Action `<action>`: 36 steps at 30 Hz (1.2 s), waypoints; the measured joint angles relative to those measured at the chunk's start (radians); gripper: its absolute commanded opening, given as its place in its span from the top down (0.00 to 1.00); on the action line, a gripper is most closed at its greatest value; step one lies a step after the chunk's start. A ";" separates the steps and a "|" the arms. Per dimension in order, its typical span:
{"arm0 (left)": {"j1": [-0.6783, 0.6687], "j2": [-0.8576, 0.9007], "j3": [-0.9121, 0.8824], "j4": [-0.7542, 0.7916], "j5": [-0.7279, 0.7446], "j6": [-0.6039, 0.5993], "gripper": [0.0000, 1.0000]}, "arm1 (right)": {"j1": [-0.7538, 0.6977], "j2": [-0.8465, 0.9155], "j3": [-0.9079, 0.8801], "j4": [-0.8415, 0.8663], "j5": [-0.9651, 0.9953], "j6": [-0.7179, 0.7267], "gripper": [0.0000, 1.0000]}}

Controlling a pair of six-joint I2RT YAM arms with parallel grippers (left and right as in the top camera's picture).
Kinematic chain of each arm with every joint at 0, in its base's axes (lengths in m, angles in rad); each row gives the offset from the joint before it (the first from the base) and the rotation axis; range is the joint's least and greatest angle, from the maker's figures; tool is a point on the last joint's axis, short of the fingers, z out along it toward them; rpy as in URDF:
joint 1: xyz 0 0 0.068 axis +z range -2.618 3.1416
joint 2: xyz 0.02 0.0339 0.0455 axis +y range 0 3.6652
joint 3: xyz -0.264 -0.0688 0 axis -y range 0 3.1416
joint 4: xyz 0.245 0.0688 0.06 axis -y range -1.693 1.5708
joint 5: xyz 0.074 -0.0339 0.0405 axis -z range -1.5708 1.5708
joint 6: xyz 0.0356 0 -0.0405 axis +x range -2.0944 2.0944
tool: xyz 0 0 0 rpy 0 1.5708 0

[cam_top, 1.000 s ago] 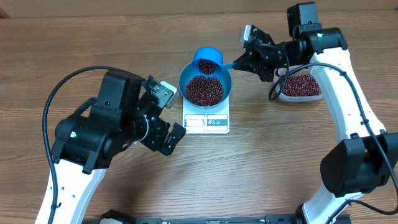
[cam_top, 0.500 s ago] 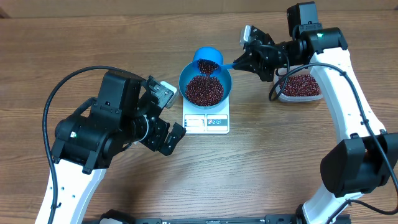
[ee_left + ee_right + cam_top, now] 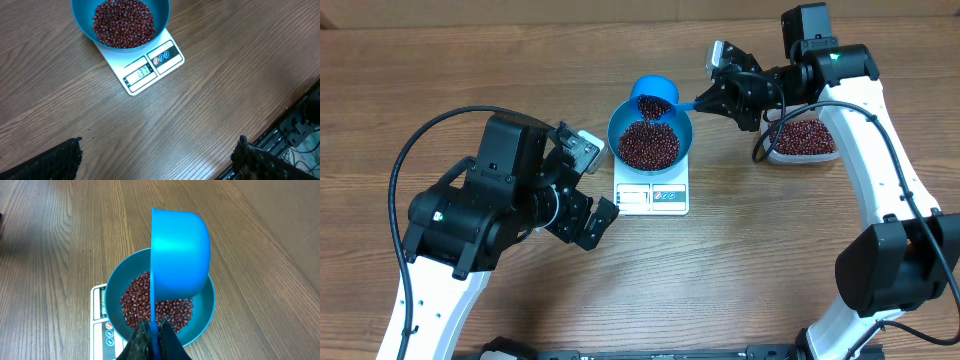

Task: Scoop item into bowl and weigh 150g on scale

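Note:
The blue bowl (image 3: 685,133) stands on the white scale (image 3: 652,197), holding a heap of red-brown beans (image 3: 648,146). My right gripper (image 3: 712,100) is shut on the handle of a blue scoop (image 3: 653,97), which is tipped on its side over the bowl's far rim with beans in it. In the right wrist view the scoop (image 3: 180,250) hangs above the bowl (image 3: 207,315), beans (image 3: 135,305) and scale (image 3: 100,325), and the right gripper (image 3: 154,332) pinches the handle. My left gripper (image 3: 592,185) stands open and holds nothing, left of the scale. Its wrist view shows the left gripper (image 3: 157,155), bowl (image 3: 80,15), beans (image 3: 122,22) and scale (image 3: 150,70).
A clear plastic tub (image 3: 804,140) of more beans sits at the right, partly under the right arm. A black cable loops from the left arm (image 3: 470,210) across the table's left side. The table's front edge (image 3: 280,132) shows in the left wrist view.

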 measured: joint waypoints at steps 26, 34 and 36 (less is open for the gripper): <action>0.000 0.000 0.000 0.000 0.000 0.000 0.00 | 0.000 0.000 0.000 -0.005 0.000 -0.030 0.96; 0.000 0.000 0.000 0.000 0.000 0.000 0.00 | 0.000 0.000 0.000 -0.010 0.000 -0.048 0.96; 0.000 0.000 0.000 0.000 0.000 0.000 0.00 | 0.000 0.000 0.000 -0.009 0.000 -0.050 0.96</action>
